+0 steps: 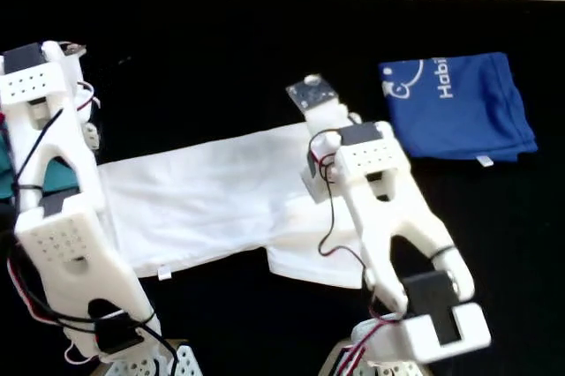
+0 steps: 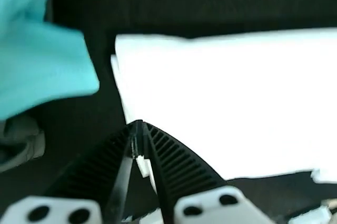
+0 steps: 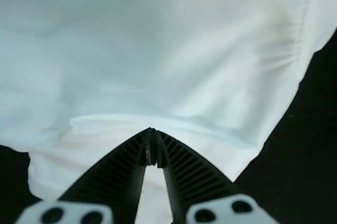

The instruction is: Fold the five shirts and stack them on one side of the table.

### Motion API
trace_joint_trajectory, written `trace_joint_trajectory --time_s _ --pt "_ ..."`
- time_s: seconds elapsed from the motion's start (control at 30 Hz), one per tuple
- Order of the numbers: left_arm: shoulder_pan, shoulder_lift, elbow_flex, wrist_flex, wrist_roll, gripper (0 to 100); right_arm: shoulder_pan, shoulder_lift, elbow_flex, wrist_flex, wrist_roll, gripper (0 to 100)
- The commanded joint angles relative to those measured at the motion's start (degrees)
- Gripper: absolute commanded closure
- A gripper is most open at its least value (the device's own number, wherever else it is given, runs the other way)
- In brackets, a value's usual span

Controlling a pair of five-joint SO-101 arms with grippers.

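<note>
on the black bench (image 1: pixel 221 41) the white shirt (image 1: pixel 203 199) lies flat, its long axis running from one arm to the other, and the folded blue shirt (image 1: pixel 459 111) sits apart to the right. the left gripper (image 2: pixel 138 126) looks closed and empty over the shirt's left edge. the right gripper (image 3: pixel 151 134) is closed and empty over the cloth near the right end, so each arm is nearest its own end.
</note>
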Motion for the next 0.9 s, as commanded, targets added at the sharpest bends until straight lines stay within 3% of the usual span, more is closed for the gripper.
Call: trace_joint_trajectory --time_s 0.0,0.2,0.3,0.53,0.73,0.87 --pt "2.3 -11.7 14.7 -1.5 0.0 99 -0.4 3.0 0.0 -2.2 0.6 99.2" --pt "4.5 -24.3 54.8 -25.3 0.4 99 -0.4 4.7 1.1 0.0 0.7 99.2" --pt "2.7 -25.3 66.1 -36.0 0.5 99 -1.0 4.7 1.6 2.4 1.3 99.2" --pt "-1.6 -25.4 65.5 -38.1 0.5 99 -6.6 4.5 1.1 9.5 4.0 99.2" --pt "-2.6 -25.8 68.1 -45.0 0.6 99 -3.7 4.6 -3.3 1.4 1.3 99.2" --pt "-3.6 -25.9 68.6 -47.6 4.3 99 -2.9 5.1 -6.0 -1.8 -0.3 99.2"
